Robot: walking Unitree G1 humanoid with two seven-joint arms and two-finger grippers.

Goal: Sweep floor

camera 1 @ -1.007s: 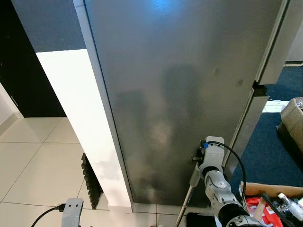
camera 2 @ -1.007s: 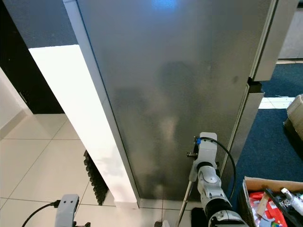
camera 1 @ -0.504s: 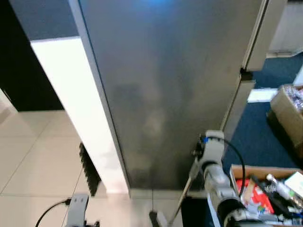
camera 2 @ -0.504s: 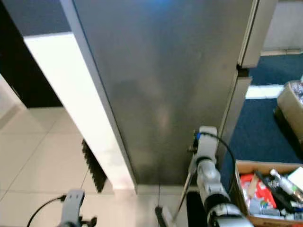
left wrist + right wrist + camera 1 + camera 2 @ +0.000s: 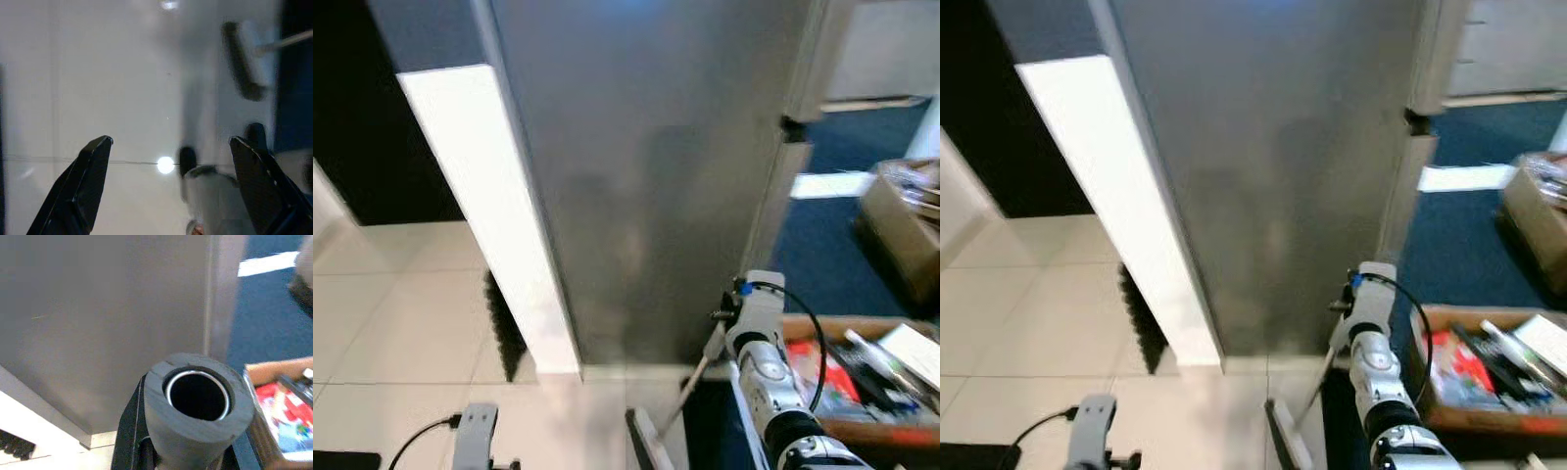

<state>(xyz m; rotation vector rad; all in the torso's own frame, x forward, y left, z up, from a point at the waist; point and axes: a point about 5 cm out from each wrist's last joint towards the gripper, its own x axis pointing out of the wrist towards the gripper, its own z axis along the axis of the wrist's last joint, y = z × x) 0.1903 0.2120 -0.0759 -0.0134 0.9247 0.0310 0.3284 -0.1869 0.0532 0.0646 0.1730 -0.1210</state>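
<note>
One broom (image 5: 1307, 397) is clenched in the right hand (image 5: 195, 431), its handle end beside the fingers and its head (image 5: 644, 446) on the floor (image 5: 391, 333) below. The left hand (image 5: 171, 181) hangs open over the tiles. Keep the head flat and stroke away from the grey panel (image 5: 646, 166) ahead.

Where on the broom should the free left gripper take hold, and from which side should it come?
Judging by its pose, grip the bare slanted handle between the head and the right gripper already holding its foam top. Come from the left, over open tile; a cardboard box crowds the right.
</note>
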